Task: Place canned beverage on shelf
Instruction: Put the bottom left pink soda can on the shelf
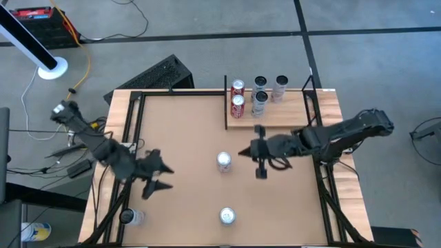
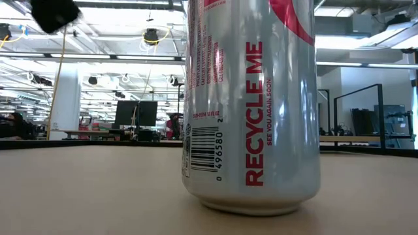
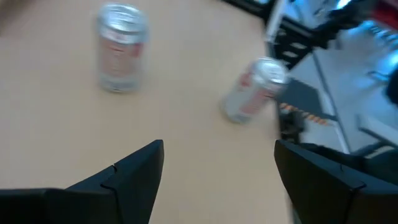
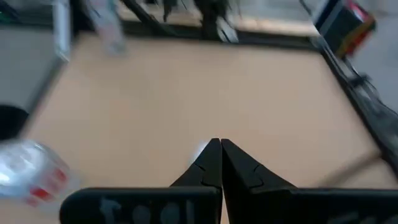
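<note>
The surface [image 1: 186,138] is a brown board in a black frame. At its far right stands the shelf [image 1: 289,117], a pale wood-grain board with a thin black upright bar on its left short edge. The shelf carries five upright cans: two red cans [image 1: 238,96] beside the bar and three silver cans [image 1: 265,93] to their right.

Three more cans stand on the surface. One silver can [image 1: 224,162] stands at centre, just left of the right hand [image 1: 260,160], and does not touch it. A second can [image 1: 227,216] stands near the front edge. A third [image 1: 131,218] stands at the front left corner.

The left hand [image 1: 157,176] hovers over the left side with its fingers spread apart and empty. The right hand has its fingers pressed together on nothing.

The low view alone shows the can's print: silver body, red "RECYCLE ME" lettering [image 2: 255,114] and a barcode. The left wrist view shows two silver cans with red print beyond the spread fingers [image 3: 134,174].
</note>
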Robot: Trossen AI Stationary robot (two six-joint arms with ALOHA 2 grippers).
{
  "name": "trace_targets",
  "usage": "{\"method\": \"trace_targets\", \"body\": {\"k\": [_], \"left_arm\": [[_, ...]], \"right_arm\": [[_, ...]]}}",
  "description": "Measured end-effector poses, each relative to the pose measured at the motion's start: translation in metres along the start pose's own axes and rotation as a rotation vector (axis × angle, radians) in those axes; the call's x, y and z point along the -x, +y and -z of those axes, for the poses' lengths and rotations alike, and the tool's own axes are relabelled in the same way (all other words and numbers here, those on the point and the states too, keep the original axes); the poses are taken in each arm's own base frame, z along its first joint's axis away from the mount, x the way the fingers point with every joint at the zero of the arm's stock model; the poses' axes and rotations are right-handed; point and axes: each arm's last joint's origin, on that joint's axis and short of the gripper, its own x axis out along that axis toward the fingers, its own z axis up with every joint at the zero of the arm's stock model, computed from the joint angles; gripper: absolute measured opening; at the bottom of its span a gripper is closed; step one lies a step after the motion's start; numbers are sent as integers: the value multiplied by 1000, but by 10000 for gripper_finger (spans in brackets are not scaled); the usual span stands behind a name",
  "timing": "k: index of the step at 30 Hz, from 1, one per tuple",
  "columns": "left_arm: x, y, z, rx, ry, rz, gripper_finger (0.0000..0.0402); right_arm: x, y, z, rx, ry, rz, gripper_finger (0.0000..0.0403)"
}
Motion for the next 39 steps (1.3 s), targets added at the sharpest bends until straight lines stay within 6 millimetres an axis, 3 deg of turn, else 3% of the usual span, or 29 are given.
{"method": "trace_targets", "body": {"k": [7,13,18,23,28,39], "left_arm": [[22,-59,14,61,65,92,250],[30,-104,8,49,257,-6,209],[35,-129,2,70,449,-96,192],[32,-141,9,103,603,-144,190],[26,-145,20,7,585,-181,190],[22,-133,22,45,652,-314,190]], "right_arm": [[-4,41,12,-37,-215,-128,23],[-1,56,17,-107,-301,-189,23],[-18,76,23,-114,-308,-207,23],[-40,92,32,-108,-307,-218,23],[-50,102,38,-109,-290,-232,23],[-45,112,42,-114,-277,-261,23]]}}
